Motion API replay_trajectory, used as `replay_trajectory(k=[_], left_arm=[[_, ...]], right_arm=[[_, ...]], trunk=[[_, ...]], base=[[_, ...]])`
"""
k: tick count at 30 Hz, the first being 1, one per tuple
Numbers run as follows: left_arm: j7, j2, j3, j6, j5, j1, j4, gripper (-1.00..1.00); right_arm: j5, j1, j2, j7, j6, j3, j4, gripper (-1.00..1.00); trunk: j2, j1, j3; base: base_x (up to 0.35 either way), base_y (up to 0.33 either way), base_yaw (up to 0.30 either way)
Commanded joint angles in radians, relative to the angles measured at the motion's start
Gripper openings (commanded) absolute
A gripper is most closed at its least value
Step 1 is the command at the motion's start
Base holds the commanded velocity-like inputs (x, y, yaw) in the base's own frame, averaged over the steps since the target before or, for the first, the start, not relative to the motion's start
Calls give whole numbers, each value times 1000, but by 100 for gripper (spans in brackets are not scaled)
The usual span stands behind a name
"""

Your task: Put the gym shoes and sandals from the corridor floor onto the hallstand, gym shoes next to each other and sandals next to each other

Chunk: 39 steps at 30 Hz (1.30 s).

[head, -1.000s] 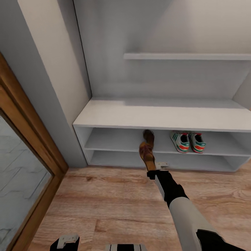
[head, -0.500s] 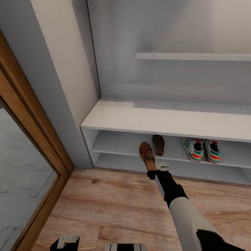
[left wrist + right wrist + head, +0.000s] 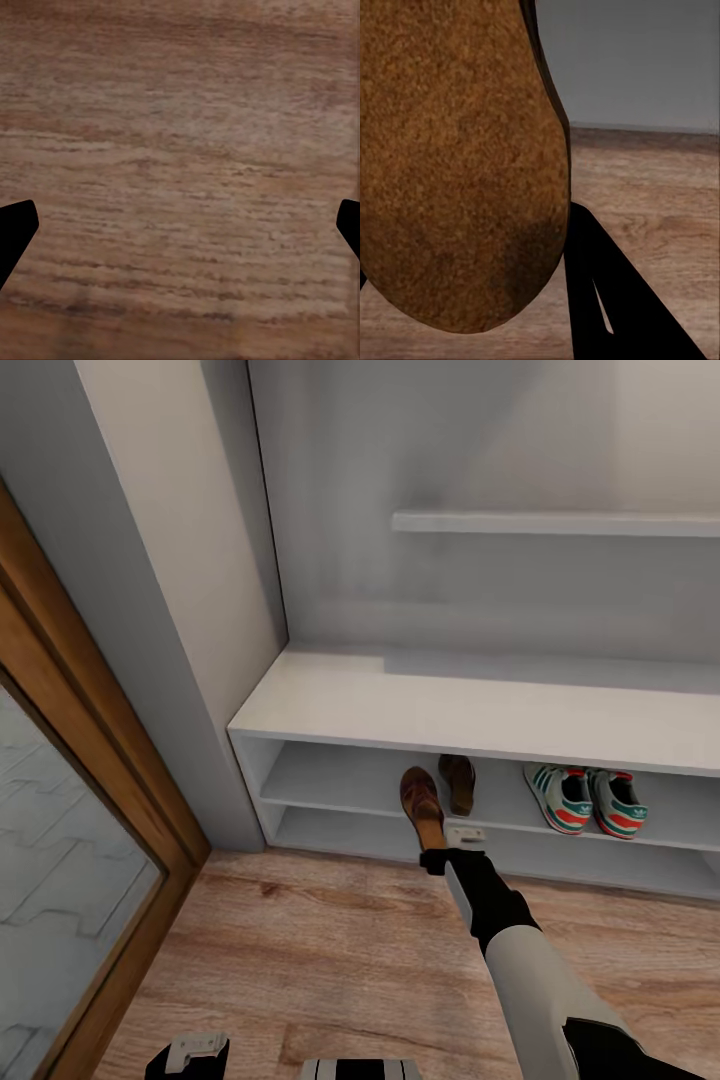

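From the head camera, the right tool (image 3: 437,847) is closed on the heel of a sandal (image 3: 421,803) whose long axis points into the hallstand's (image 3: 470,720) upper open shelf — its mate, the second sandal (image 3: 459,782), already lies there, just right of the held toe, with the gym shoes (image 3: 588,800) further right. The left wrist camera shows the left tool (image 3: 180,232) spread wide over bare corridor floor (image 3: 180,112), holding nothing. The right wrist camera looks along the held sandal's sole (image 3: 457,157) — I judge a short push forward would seat it beside its mate.
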Motion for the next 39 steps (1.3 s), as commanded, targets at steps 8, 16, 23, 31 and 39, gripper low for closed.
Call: replay_trajectory(k=[8, 16, 23, 31, 39], left_arm=[[-7, -3, 8, -4, -8, -1, 1, 100], [-8, -4, 9, -4, -8, -1, 1, 100], [-8, -4, 9, -4, -8, -1, 1, 100], [-8, -4, 9, -3, -9, -1, 1, 100], [-8, -4, 9, -4, -9, -1, 1, 100]], right_arm=[[-60, 0, 1, 2, 6, -5, -2, -100], [-62, 1, 1, 2, 7, -5, 0, -100], [-62, 1, 1, 2, 6, -5, 11, -100], [-62, 1, 1, 2, 6, -5, 12, -100], [-62, 1, 1, 2, 5, -5, 12, -100]], trunk=[[0, 0, -1], [0, 0, -1], [0, 0, -1], [0, 0, -1], [0, 0, -1]], base=[[12, 0, 0], [216, 0, 0], [62, 0, 0], [80, 0, 0], [123, -66, 0]])
